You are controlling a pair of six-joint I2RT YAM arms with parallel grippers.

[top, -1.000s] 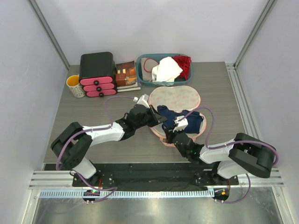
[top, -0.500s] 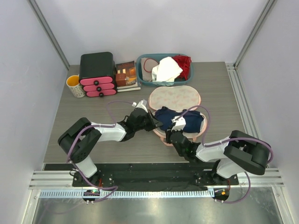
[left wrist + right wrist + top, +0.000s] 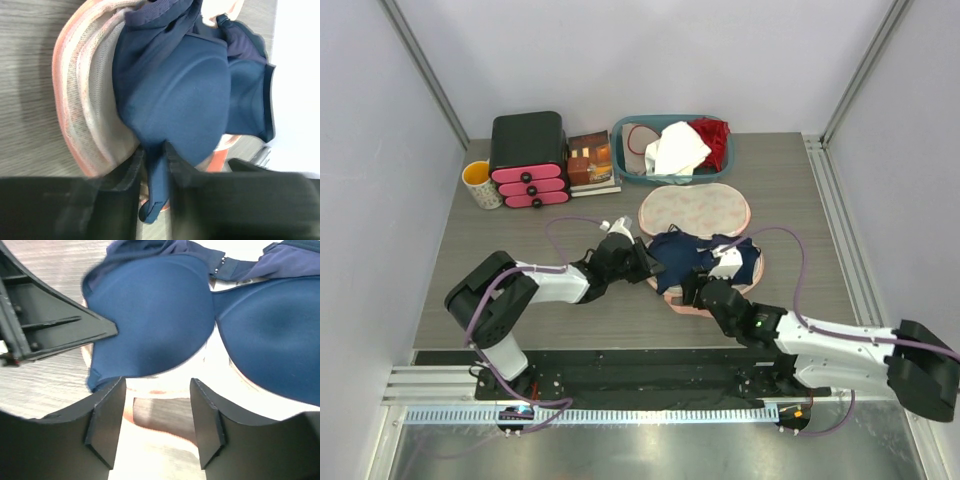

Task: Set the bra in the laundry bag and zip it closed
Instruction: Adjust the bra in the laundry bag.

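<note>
The navy bra (image 3: 705,258) lies cups up in the lower half of the open laundry bag (image 3: 695,308). The floral lid (image 3: 695,210) is folded back behind it. My left gripper (image 3: 648,262) is at the bra's left end. In the left wrist view its fingers (image 3: 154,152) stand narrowly open, and the bra's (image 3: 175,95) band end still lies between them, over the bag's rim (image 3: 85,100). My right gripper (image 3: 692,288) is at the bag's near edge. Its jaws (image 3: 157,390) are wide open and hold nothing, just short of a cup (image 3: 155,320).
A teal basket (image 3: 620,150) at the back holds a white cloth (image 3: 677,148) and a red garment (image 3: 713,138). To its left are a book (image 3: 590,160), a black box with pink drawers (image 3: 528,155) and a yellow mug (image 3: 480,183).
My right gripper has opened and let go of the bra, and its arm has stretched out to the right. My left jaws have parted slightly. The bra has settled lower in the bag.
</note>
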